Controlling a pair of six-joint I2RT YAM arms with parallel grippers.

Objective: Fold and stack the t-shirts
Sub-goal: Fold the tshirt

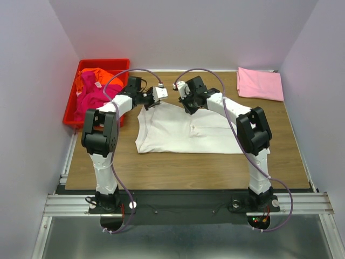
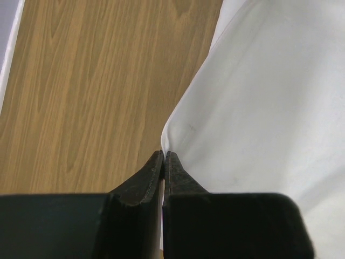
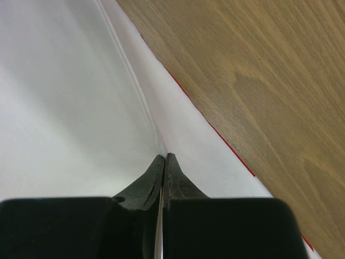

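Fingers (image 2: 183, 181) of the left gripper (image 2: 163, 156) fill the bottom of the left wrist view. The jaws are pressed almost together, with a peaked fold of the white t-shirt (image 2: 259, 108) pinched at the tips. Bare wooden table (image 2: 81, 97) runs from 9 to 12 o'clock of the tips.

Right gripper (image 3: 163, 157): jaws fully closed and tips nipped on the same shirt where a seam runs in from 11 o'clock. White cloth lies from 9 to 12 o'clock. A thin red line follows the cloth's edge, with table wood from 1 to 4 o'clock.

Top view:
- White t-shirt lies spread at table centre. Both arms reach over it to its far edge, the 2 grippers near each other at 12 o'clock of the shirt.
- Pink t-shirt (image 1: 260, 83) lies folded flat at the table's 1 o'clock corner, well apart from the white one.
- Orange and magenta t-shirts (image 1: 90, 91) sit heaped in the red bin (image 1: 71, 105), off the table's 10 o'clock edge.

Surface: brown wood-grain top, with a metal rail (image 1: 183, 202) along the near edge under the 2 bases. Plain pale walls (image 1: 32, 81) enclose 3 sides.
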